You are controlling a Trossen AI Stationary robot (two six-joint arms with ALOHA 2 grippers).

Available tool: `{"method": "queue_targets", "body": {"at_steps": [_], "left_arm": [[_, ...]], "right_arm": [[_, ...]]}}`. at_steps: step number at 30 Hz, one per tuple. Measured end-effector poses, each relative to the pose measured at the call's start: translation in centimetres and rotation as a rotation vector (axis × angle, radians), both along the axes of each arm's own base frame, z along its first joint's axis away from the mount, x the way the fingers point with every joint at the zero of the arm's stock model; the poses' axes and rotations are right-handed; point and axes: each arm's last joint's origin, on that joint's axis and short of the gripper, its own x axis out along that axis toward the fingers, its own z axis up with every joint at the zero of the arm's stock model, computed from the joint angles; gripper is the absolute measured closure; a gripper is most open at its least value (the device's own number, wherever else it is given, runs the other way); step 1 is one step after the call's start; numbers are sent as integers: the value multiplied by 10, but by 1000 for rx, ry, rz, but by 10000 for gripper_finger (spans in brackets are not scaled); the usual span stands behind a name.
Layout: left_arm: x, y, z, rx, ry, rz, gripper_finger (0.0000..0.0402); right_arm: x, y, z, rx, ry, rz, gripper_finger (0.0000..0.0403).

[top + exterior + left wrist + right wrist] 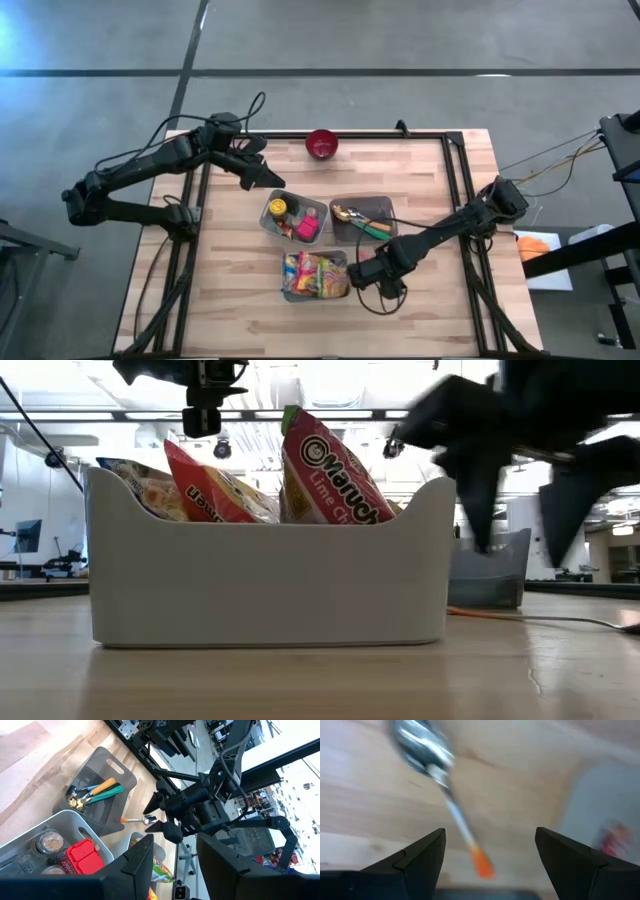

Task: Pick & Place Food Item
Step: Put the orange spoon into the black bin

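Note:
A white bin (315, 275) near the table's front holds several bright noodle packets (330, 470) standing on end. My right gripper (362, 272) hangs open just right of that bin, fingers pointing down, above a metal spoon (420, 750) with an orange handle tip (482, 865) that lies flat on the wood. The spoon (137, 820) touches neither finger. My left gripper (175, 845) stays open and holds nothing, raised over the far left corner of a second white bin (293, 217) that holds jars and a red box.
A grey bin (362, 217) with utensils sits right of the jar bin, close behind my right gripper. A red bowl (322, 144) stands at the table's far edge. Bare wood lies at the near left and near right of the table.

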Motion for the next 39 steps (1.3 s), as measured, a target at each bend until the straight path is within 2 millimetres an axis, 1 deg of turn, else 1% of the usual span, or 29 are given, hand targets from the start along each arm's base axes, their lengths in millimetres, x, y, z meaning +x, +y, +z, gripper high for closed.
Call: {"method": "queue_targets", "body": {"at_steps": [3,5,10,16,24,26,28,30,37,39], "left_arm": [[0,0,0,0,0,0,249],[0,0,0,0,0,0,249],[0,0,0,3,-1,-1,249],[0,0,0,3,-1,-1,249],[0,0,0,2,-1,-1,249],[0,0,0,2,-1,-1,249],[0,0,0,2,-1,-1,249],[0,0,0,3,-1,-1,249],[0,0,0,3,-1,-1,249],[0,0,0,2,-1,-1,249]], "right_arm": [[-10,0,-6,26,98,25,96],[-14,0,-11,25,120,32,96],[-17,-1,-24,43,98,80,96],[-22,-2,-38,64,84,92,96],[-23,-2,-40,110,95,102,97],[-23,-2,-40,113,97,102,104],[-23,-3,-40,113,97,99,122],[-22,-4,-40,114,96,94,150],[-16,-12,-40,197,94,68,277],[-13,-14,-44,230,112,61,311]]}}
